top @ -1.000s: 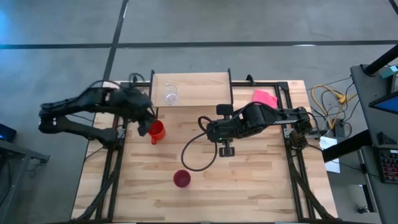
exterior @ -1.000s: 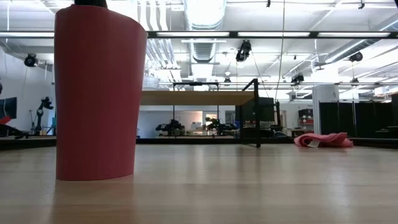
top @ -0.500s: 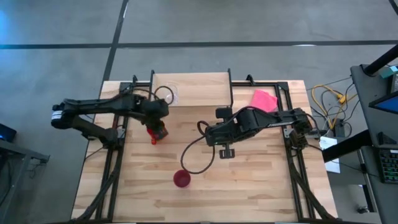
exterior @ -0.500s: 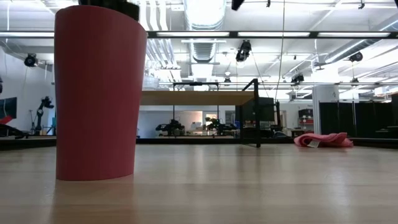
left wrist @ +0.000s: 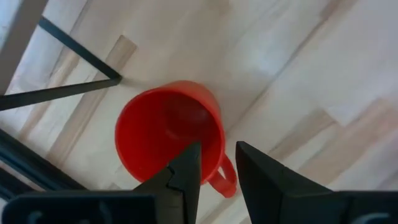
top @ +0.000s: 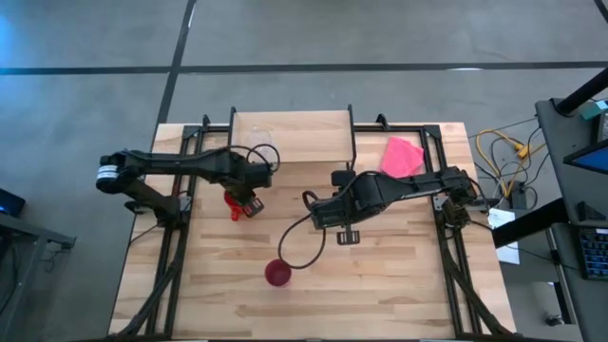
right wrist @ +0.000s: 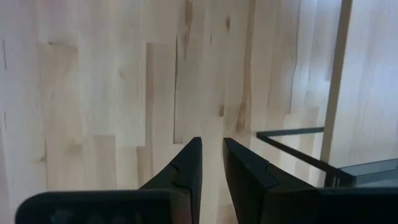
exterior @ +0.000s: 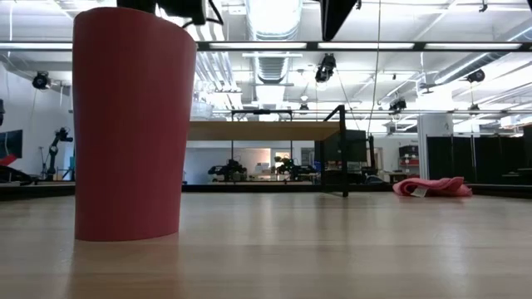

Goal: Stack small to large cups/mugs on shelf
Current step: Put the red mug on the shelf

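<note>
The red-orange mug stands upright on its base on the table, just near of the shelf's left end. My left gripper hovers above it, open. One finger is over the rim, the other outside by the handle, and neither touches. The clear glass cup stands on the shelf. The magenta tumbler stands upright near the table's near edge. My right gripper hangs over bare table mid-table, open by a narrow gap.
A pink cloth lies right of the shelf. The shelf's black legs stand close beside my right gripper. A black cable loops over the table between the right arm and the tumbler. Bare wood stretches along the table's near right.
My left arm has lowered its gripper over the mug. My right gripper has shifted a little toward the near edge. The mug, glass cup and tumbler have stayed in place.
</note>
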Available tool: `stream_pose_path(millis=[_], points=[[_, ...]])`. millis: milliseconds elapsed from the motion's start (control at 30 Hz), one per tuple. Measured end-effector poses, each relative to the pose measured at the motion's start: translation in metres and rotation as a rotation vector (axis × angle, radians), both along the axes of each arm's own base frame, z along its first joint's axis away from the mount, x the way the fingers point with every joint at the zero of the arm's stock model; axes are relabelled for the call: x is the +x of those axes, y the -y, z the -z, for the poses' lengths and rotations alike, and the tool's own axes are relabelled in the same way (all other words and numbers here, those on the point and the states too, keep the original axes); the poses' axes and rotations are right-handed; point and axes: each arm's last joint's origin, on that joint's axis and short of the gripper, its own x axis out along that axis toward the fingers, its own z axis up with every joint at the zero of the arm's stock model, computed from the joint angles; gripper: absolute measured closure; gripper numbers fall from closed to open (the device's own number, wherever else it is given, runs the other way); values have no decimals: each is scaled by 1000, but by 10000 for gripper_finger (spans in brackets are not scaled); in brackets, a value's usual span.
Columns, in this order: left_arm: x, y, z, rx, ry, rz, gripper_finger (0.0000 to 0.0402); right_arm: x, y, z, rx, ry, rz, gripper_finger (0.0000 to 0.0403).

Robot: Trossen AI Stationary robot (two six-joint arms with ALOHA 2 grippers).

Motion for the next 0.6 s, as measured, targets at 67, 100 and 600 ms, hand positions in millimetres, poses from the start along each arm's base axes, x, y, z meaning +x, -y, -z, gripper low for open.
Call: stream_pose_path(millis=[67,100,600], points=[[2,0,7,2,-31,0,316,0,0,3,-3,-11,0,344],[3,-1,11,0,-48,-1,316,0,0,4,-4,-17,0,344],[15,-1,31,-43,-21,-49,316,0,0,9,-8,-34,2,344]])
